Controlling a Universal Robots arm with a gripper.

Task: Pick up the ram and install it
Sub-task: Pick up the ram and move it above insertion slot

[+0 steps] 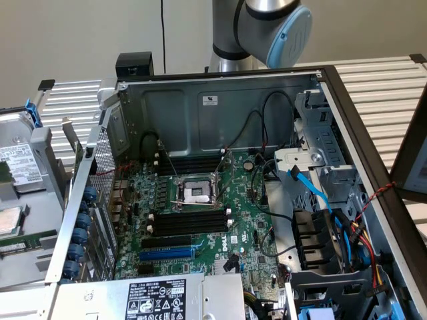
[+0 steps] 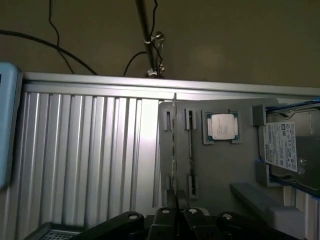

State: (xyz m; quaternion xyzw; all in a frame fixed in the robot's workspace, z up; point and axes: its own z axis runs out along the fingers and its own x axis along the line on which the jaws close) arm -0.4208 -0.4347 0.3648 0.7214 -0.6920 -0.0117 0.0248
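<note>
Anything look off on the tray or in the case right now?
Nothing stands out. The ram shows edge-on and straight, in line with the gripper; whether it is lifted I cannot tell. CPU and drive sit square in the tray. The memory slots are bare.

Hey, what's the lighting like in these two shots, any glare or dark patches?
Exterior view: even light, the motherboard plainly lit, soft sheen on the arm's joint. Wrist view: dim overall, dark wall behind, a bright glare streak on the ribbed table, the gripper in shadow.
</note>
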